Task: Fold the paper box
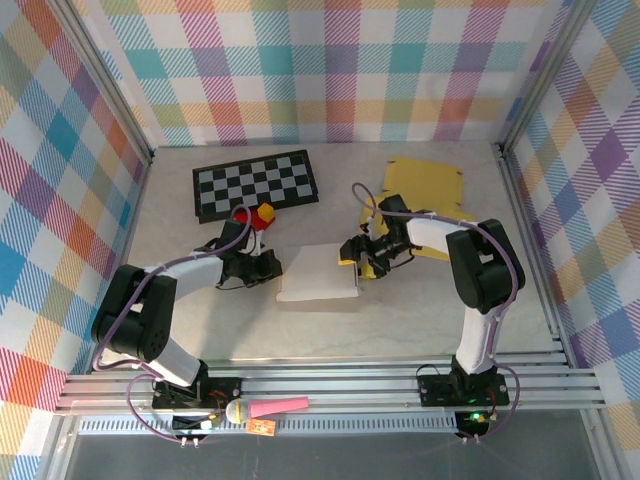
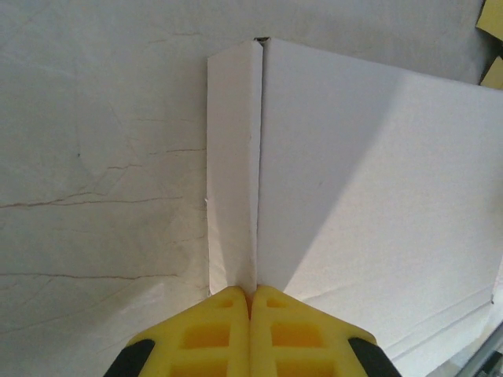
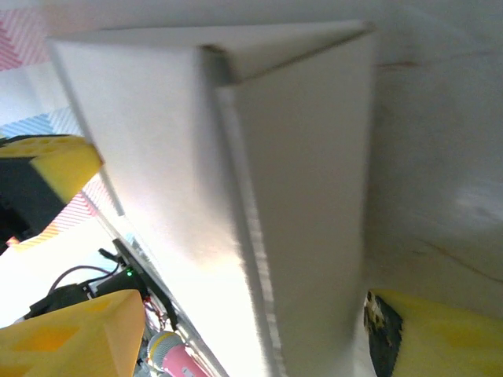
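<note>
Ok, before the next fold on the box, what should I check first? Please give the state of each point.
1. Left jaws shut at the flap of the box: ok.
2. Flap really pinched between them: cannot tell.
3. Right jaws open, fingers on both sides of the box: ok.
4. Corner fold near the right jaws tucked in: cannot tell.
5. Checkerboard apart from the box: ok.
</note>
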Motion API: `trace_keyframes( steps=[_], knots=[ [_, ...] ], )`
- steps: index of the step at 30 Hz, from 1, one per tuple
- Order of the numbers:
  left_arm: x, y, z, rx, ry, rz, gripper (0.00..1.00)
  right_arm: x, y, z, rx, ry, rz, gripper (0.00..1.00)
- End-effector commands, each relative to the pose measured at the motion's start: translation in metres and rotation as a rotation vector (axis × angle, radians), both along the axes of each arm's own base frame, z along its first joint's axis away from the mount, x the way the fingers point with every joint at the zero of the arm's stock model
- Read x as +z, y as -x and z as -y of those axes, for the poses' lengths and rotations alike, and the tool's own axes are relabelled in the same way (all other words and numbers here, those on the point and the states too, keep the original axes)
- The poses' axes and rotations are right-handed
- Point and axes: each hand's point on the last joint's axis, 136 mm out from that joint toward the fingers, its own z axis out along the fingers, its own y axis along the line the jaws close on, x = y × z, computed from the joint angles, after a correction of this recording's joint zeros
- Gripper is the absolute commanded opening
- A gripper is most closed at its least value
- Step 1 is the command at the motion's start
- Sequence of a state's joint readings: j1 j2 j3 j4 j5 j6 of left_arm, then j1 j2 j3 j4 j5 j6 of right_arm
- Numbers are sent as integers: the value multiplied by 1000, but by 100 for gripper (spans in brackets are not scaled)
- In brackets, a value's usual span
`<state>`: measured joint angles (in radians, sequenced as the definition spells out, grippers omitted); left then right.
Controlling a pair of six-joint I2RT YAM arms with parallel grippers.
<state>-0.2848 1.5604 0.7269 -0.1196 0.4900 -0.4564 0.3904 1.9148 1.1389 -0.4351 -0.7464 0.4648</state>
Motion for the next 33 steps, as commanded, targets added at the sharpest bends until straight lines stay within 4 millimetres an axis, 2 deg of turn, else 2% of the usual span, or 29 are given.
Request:
trace_keyframes(
  steps=[1, 6, 13, 15, 17, 20, 24, 26, 29, 30, 33],
  knots=[
    [-18, 14, -9, 10, 2, -83, 0, 17, -5, -17, 48, -114, 47, 75],
    [-18, 9, -10, 31, 27, -90, 0, 24, -6, -29, 59, -159, 38, 72],
    [-8, -2, -6, 47, 54, -69, 1, 33, -9, -37, -5, -183, 27, 61],
    [-3, -4, -5, 48, 61, -58, 6, 39, -11, -37, -30, -188, 24, 57],
    [5, -8, -5, 51, 64, -39, 16, 42, -12, -36, -57, -180, 13, 53],
    [32, -16, -8, 70, 54, 37, 29, 44, -11, -34, -85, -154, -47, 46],
    [87, -22, -9, 15, 2, 255, 42, 47, -10, -29, -143, -149, -141, 41],
    [109, -17, -1, -81, -33, 356, 42, 49, -10, -25, -179, -151, -195, 41],
    [137, 7, 25, -325, -69, 540, 43, 51, -6, -19, -231, -137, -299, 37],
    [138, 22, 31, -408, -108, 566, 44, 52, -4, -17, -245, -138, -345, 36],
    [141, 46, 42, -594, -219, 626, 46, 54, 3, -9, -303, -115, -468, 36]
  ],
)
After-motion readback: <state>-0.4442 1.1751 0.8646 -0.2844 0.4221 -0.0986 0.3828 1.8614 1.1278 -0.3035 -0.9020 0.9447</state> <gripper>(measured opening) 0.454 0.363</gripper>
